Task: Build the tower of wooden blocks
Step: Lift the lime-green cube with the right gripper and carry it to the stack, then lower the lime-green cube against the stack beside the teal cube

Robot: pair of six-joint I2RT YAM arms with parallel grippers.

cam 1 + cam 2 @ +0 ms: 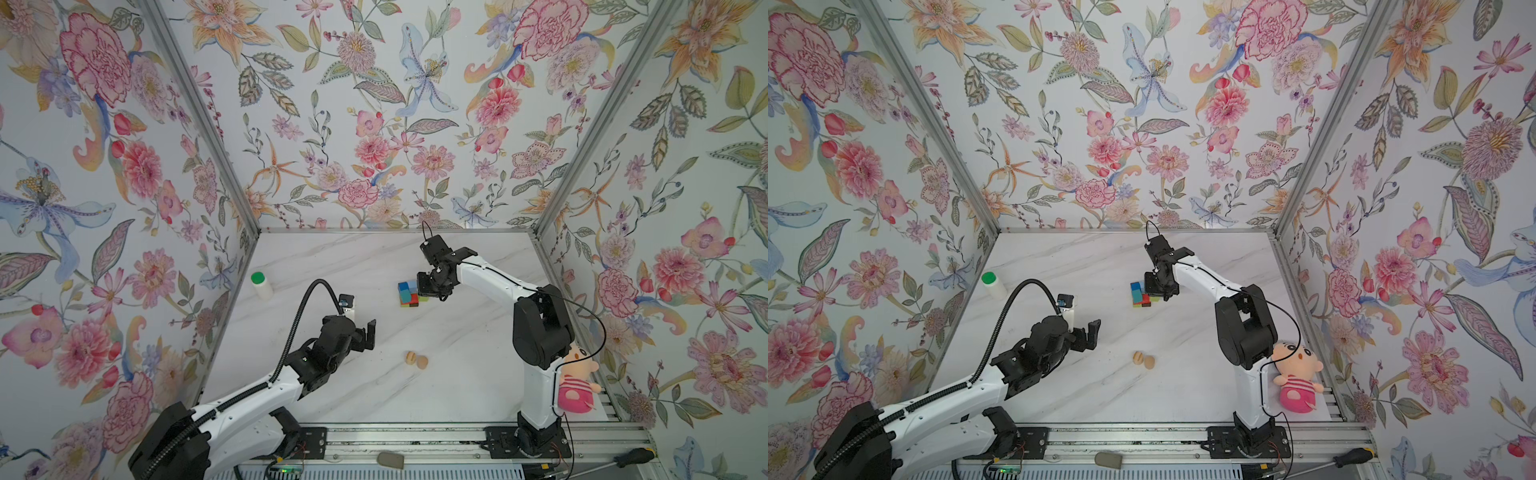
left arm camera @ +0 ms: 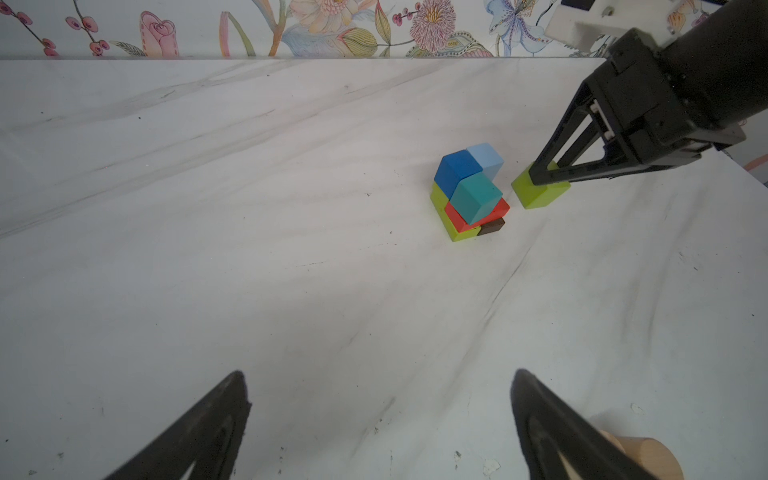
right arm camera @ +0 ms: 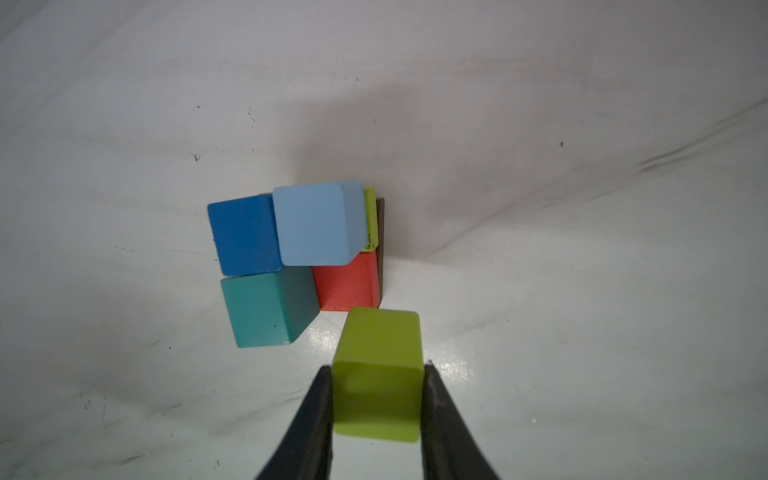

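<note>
— Bottle (image 1: 262, 286) at mid-left of a top view, white with a green cap: is it part of the job?

— No. Next to the right is the left gripper (image 1: 365, 337), low over the table (image 1: 332, 257) left of centre, its fingers spread wide and holding nothing.

— And the tan rounded pieces (image 1: 417, 360)?

— Two of them lie close together on the marble at lower centre, near that open gripper. They look like bare wood, light and hard. The curved sides would probably roll or slip out of a pinch, so flatter faces seem the wiser hold, if they have any; the views do not settle that.

— The tower (image 1: 409, 294)?

— It stands just right of centre. Yellow-green and dark brown are at the base, red above, then teal, dark blue and light blue on top. The pieces sit slightly askew, and the teal one seems to overhang. They are loose and light, so a small knock would likely shift them.

— Further right?

— The right gripper (image 3: 378, 368) is clamped on a yellow-green block (image 3: 380, 340), across two opposite flat sides. The block is just beside the tower and does not touch it. It hangs clear of the table.

— Will that hold?

— Probably. The cube looks stiff and light, but its paint seems smooth, so a square grip matters more than force. The pink plush doll (image 1: 575, 386) at lower right plays no part.
</note>
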